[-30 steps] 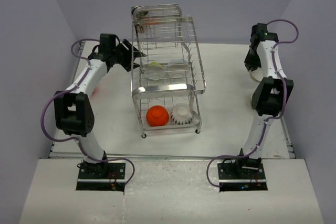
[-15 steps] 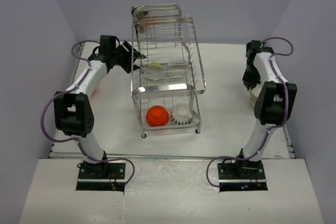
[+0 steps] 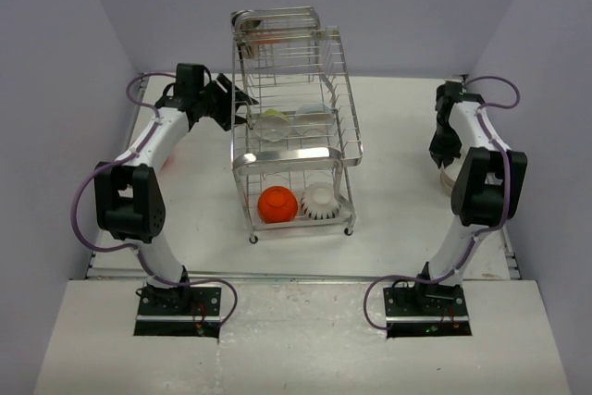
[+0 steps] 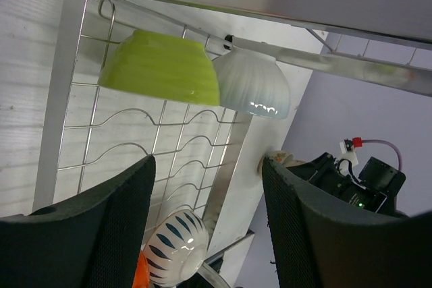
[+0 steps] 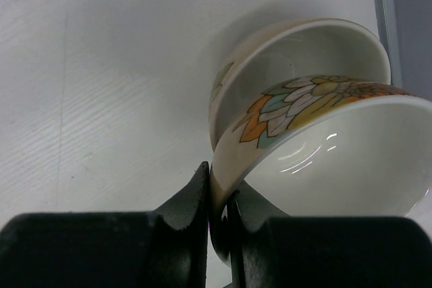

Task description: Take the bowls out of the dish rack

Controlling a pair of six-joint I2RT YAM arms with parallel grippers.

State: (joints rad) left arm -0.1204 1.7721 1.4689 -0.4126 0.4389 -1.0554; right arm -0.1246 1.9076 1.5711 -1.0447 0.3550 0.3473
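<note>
We see the dish rack [image 3: 291,156] standing in the middle of the table [image 3: 388,117]. The left gripper [image 4: 209,166] is just beside the left side of the rack. Its jaws are wide apart with nothing between them, and they face a green bowl [image 4: 162,69] and a white ribbed bowl [image 4: 251,85], which sit side by side on the upper tier. On the lower tier an orange bowl [image 3: 277,203] lies beside a pale bowl [image 3: 319,201]. Well apart from the rack, near the right edge of the table, the right gripper [image 5: 219,197] pinches with narrow jaws the rim of a patterned bowl [image 5: 324,146]. This bowl is tilted over a cream bowl [image 5: 304,45] on the table; whether the two touch, we cannot tell.
</note>
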